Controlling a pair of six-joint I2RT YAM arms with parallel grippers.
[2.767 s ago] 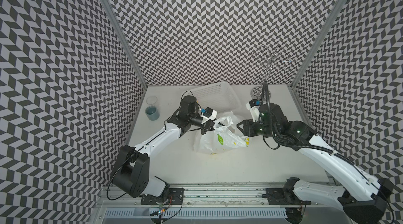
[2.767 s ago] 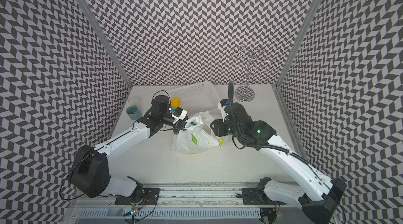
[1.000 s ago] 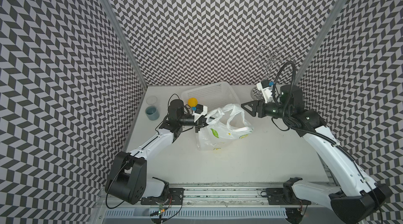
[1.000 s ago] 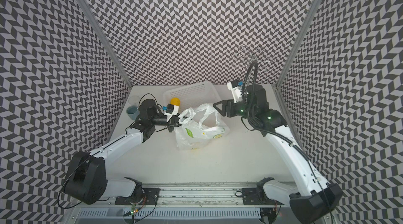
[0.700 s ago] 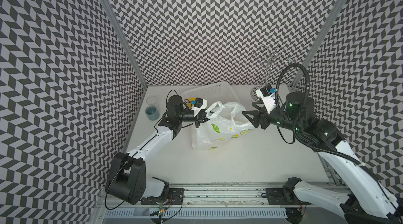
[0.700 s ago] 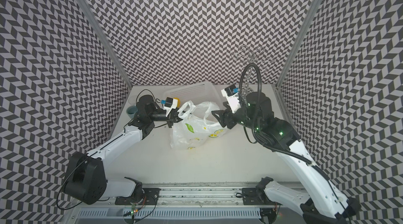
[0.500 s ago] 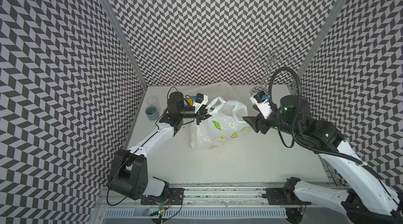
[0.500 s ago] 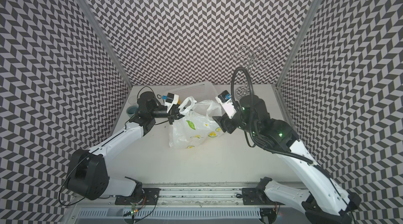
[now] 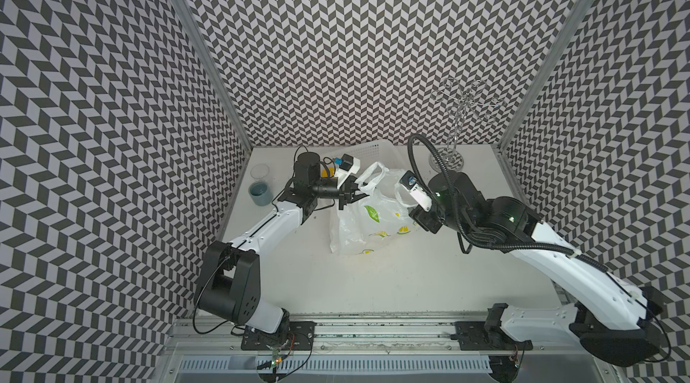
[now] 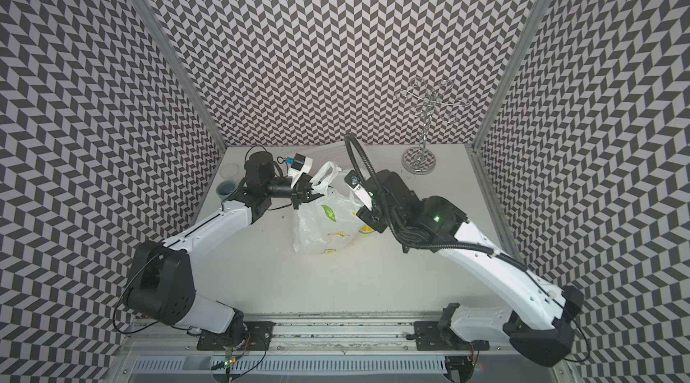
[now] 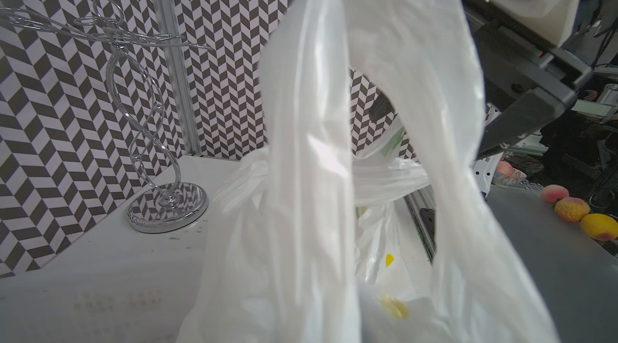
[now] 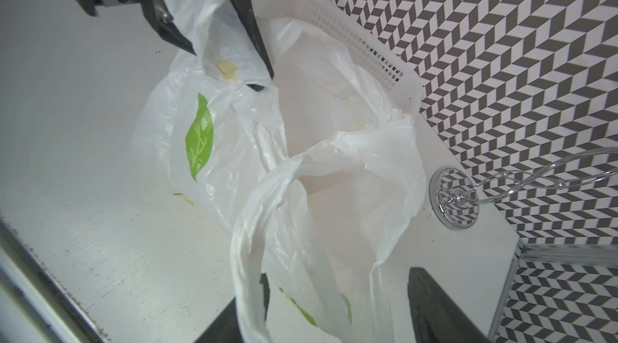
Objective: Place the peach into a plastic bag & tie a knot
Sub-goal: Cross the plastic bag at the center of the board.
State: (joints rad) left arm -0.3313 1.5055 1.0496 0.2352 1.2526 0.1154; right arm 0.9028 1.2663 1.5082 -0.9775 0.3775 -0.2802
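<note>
The plastic bag, white with lemon and leaf prints, stands on the table's middle. My left gripper is shut on one handle loop and holds it up, and its black fingers show with film between them. In the left wrist view the bag hides the jaws. My right gripper is open at the bag's right side, with the other handle loop lying loosely between its spread fingers. The peach is hidden, so I cannot tell whether it lies in the bag.
A white perforated basket stands behind the bag, with something yellow in it. A chrome wire stand is at the back right. A clear cup of blue liquid sits at the back left.
My right arm has risen a little at the bag's right side. My left gripper has raised its handle and shifted slightly back, so the bag stands taller.
</note>
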